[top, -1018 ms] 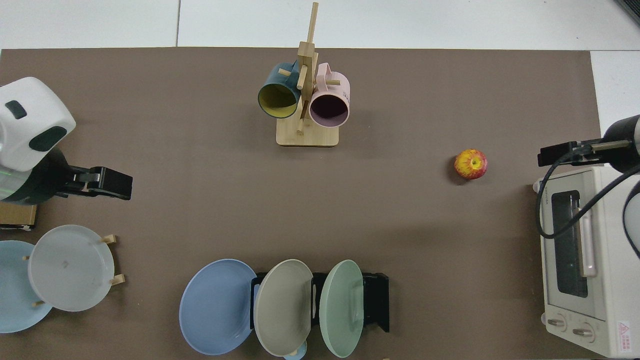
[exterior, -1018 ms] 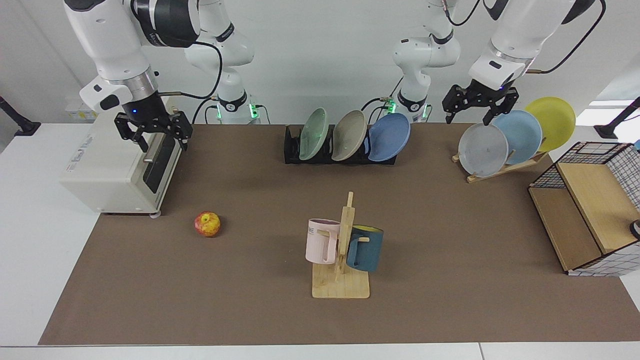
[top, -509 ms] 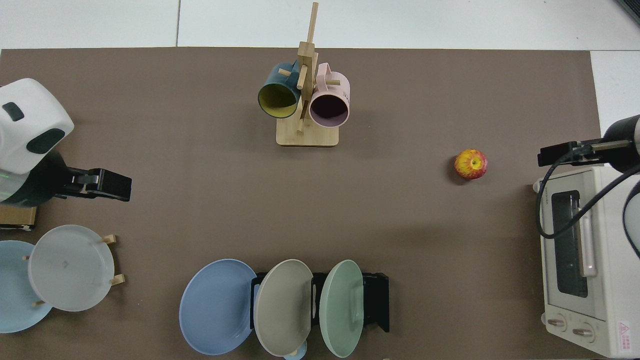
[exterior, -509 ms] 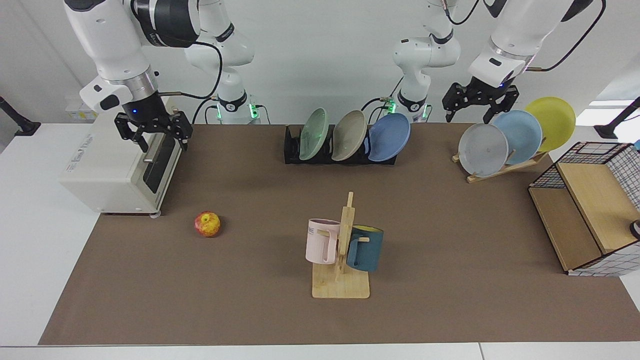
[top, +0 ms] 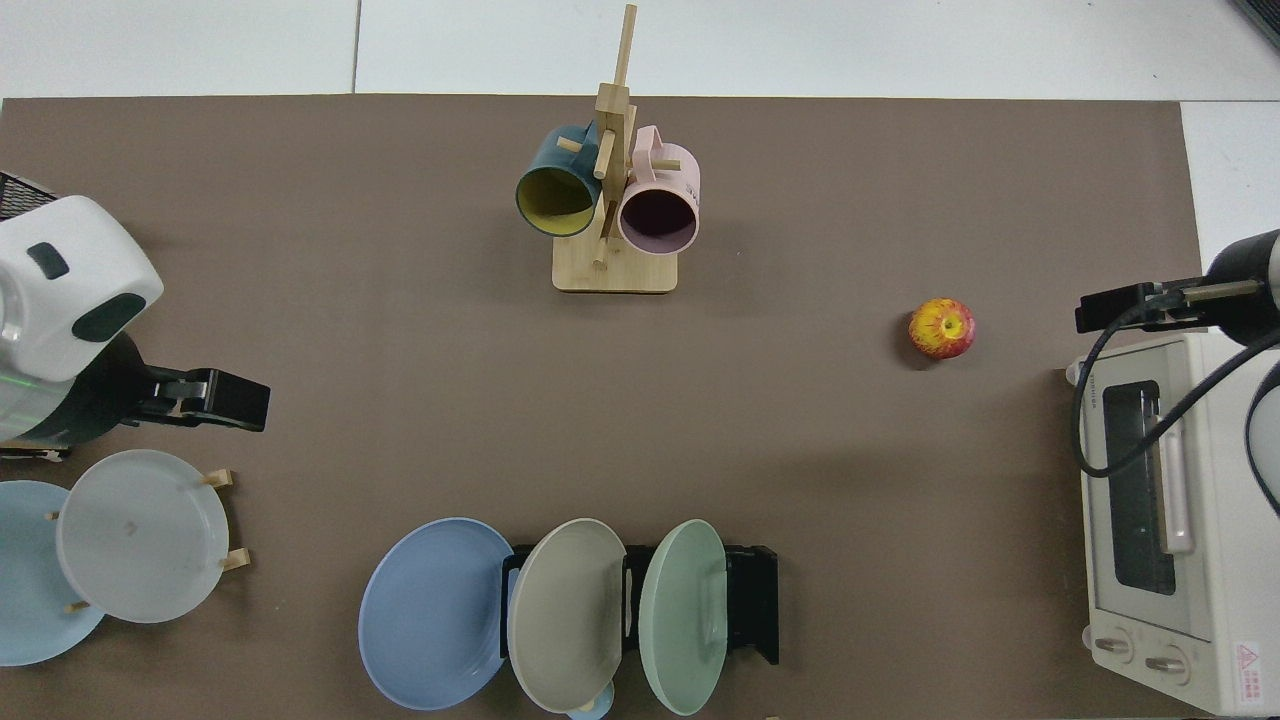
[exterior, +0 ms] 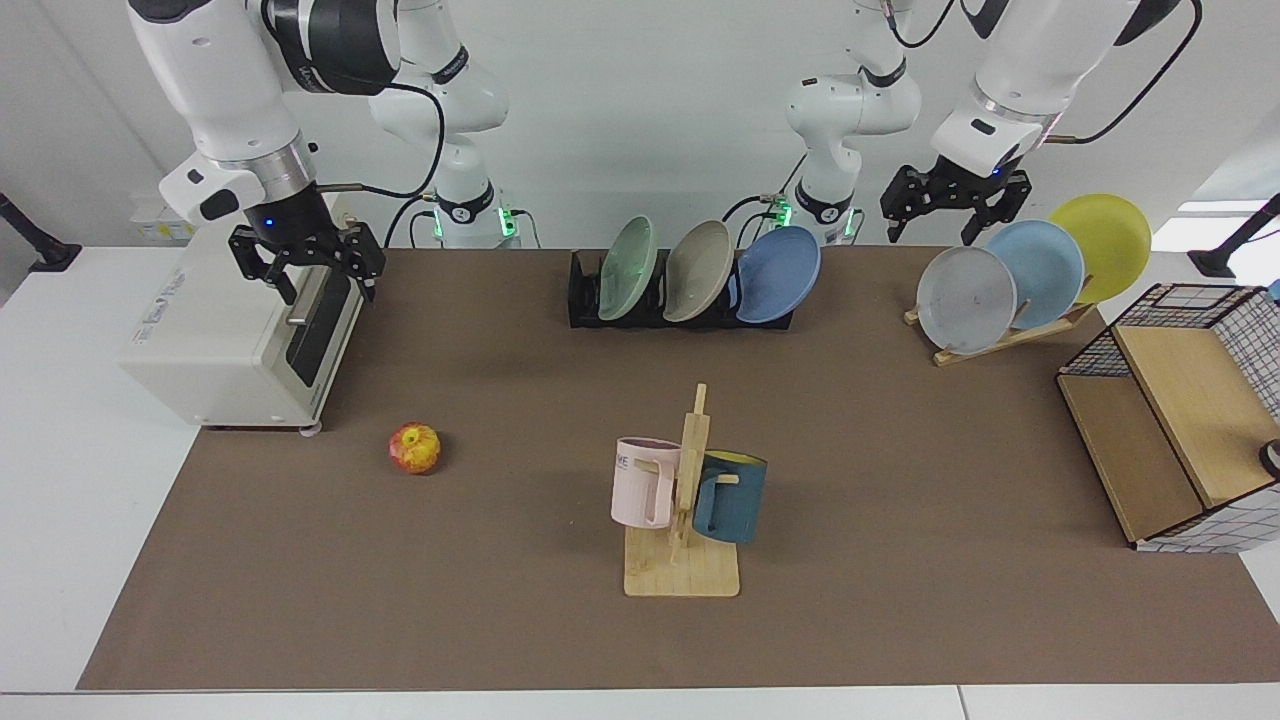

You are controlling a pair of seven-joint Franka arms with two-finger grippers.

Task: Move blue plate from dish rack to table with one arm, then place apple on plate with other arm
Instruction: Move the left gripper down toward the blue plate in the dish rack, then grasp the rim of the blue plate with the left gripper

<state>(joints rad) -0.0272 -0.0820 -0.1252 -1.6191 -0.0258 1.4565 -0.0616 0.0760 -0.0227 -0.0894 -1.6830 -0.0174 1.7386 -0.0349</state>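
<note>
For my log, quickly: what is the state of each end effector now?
Left end effector: open, empty, above the wooden plate stand.
Right end effector: open, empty, over the toaster oven.

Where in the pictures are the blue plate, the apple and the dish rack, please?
blue plate (exterior: 780, 274): facing view, middle of its face.
apple (exterior: 415, 448): facing view, middle of its skin.
dish rack (top: 752, 603): top view, bare black end beside the green plate.

Letters "ME" on pink mug (exterior: 640, 482), rest of word hidden, dark print on toaster oven (exterior: 235, 330) side too small to read, red warning triangle label (top: 1246, 657) by its knobs, wording illegible
</note>
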